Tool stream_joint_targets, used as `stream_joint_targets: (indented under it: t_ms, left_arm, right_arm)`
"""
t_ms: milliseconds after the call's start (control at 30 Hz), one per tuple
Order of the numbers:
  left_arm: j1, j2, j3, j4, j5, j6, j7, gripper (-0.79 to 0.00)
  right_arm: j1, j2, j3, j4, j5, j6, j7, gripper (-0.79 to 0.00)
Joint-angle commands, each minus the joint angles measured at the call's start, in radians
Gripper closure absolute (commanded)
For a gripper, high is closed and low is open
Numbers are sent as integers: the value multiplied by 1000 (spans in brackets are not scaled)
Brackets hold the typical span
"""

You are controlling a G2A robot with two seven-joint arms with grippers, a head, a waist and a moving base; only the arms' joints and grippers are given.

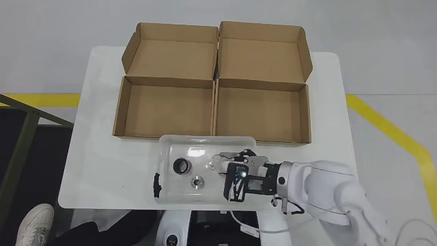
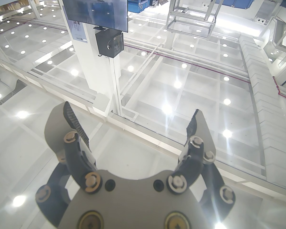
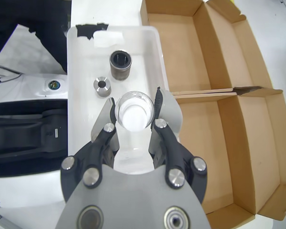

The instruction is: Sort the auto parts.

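Note:
A white plastic tray at the table's front edge holds the parts. My right gripper is over the tray, its fingers pressed on either side of a clear round part. Farther along the tray stand a dark hollow cylinder and a small silver cylinder. From above, the right gripper is above the tray, right of the dark cylinder and the silver cylinder. My left gripper points up at the ceiling, open, with nothing between its fingers.
Two open cardboard boxes stand side by side behind the tray, the left box and the right box, both bare inside with lids folded back. Black tape marks the tray's left rim. A person's shoe shows beside the table.

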Motion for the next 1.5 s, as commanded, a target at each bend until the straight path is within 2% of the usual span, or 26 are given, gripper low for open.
stream_joint_targets:
  t_ms: [0,333,567,900,1033,1233,1467]
  left_arm:
    - [0,0,0,0,0,0,0,-785]
    - [0,0,0,0,0,0,0,-785]
    - [0,0,0,0,0,0,0,-785]
    - [0,0,0,0,0,0,0,-785]
    - [0,0,0,0,0,0,0,-785]
    - [0,0,0,0,0,0,0,-785]
    - [0,0,0,0,0,0,0,-785]
  right_arm:
    - [6,-1,11,28,33,4,-79,0]
    - [51,-4,63,131,175,-1,-401,0]
    - [55,-8,81,111,161,44,-551,0]
    - [64,-14,92,139,218,42,-737,0]
    - [64,-14,101,145,236,35,-765,0]
    - [48,-14,101,119,190,80,-756,0]
    - [31,-14,86,110,110,146,-701,0]
